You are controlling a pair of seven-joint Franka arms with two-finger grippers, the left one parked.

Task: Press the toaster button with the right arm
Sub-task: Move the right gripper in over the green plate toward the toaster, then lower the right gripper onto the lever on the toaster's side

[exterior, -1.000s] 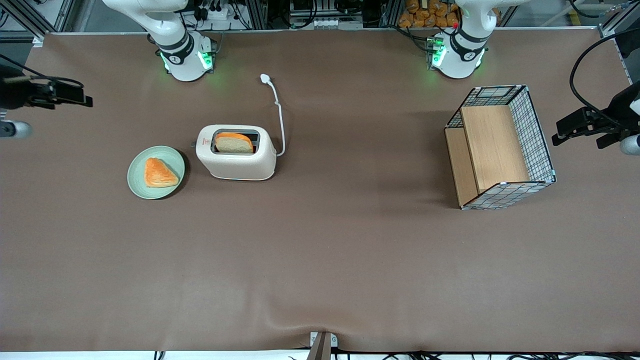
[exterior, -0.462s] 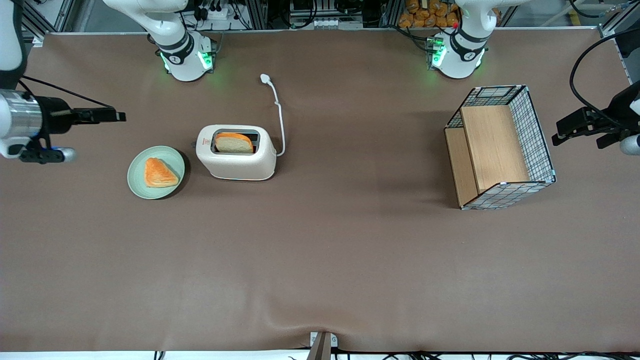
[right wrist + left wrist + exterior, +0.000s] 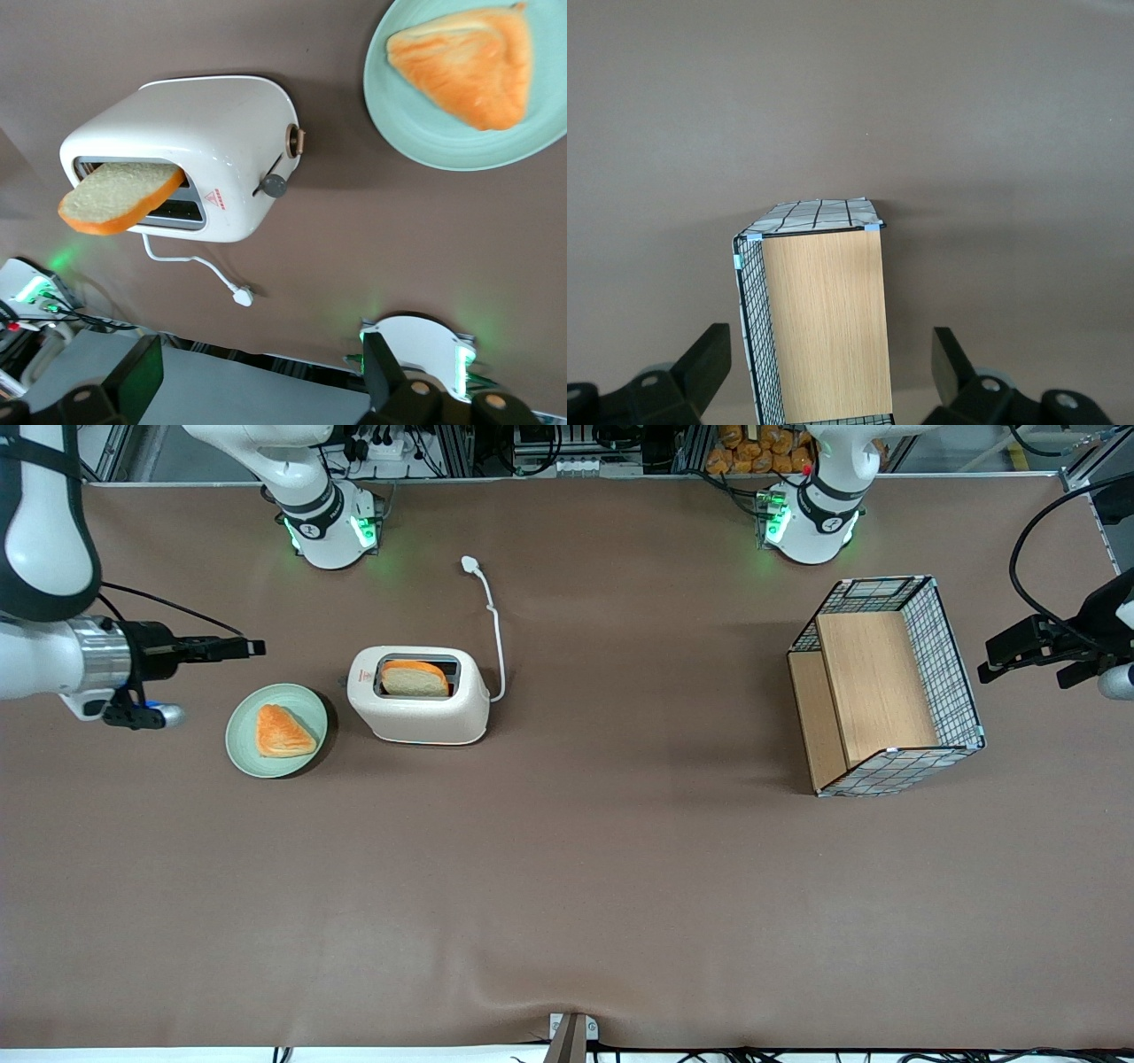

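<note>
The cream-white toaster (image 3: 418,707) (image 3: 190,124) stands on the brown table with a bread slice (image 3: 414,679) (image 3: 120,197) in its slot. Its grey button (image 3: 342,682) (image 3: 274,185) sticks out of the narrow end that faces the working arm's end of the table. The right arm (image 3: 53,660) reaches in slanting steeply down above the table. Its gripper (image 3: 257,646) (image 3: 261,365) is open and holds nothing. It points at the toaster's button end, about a plate's width short of it, above the plate's edge farther from the front camera.
A pale green plate (image 3: 244,737) (image 3: 416,133) with an orange pastry (image 3: 282,732) (image 3: 469,57) lies beside the toaster's button end. The white cord ends in a plug (image 3: 469,563) (image 3: 243,297). A wire-and-wood basket (image 3: 886,686) (image 3: 819,310) stands toward the parked arm's end.
The right arm has swung in from the table's end toward the toaster, and its gripper now hangs over the plate's edge. Toaster, bread and plate have not moved.
</note>
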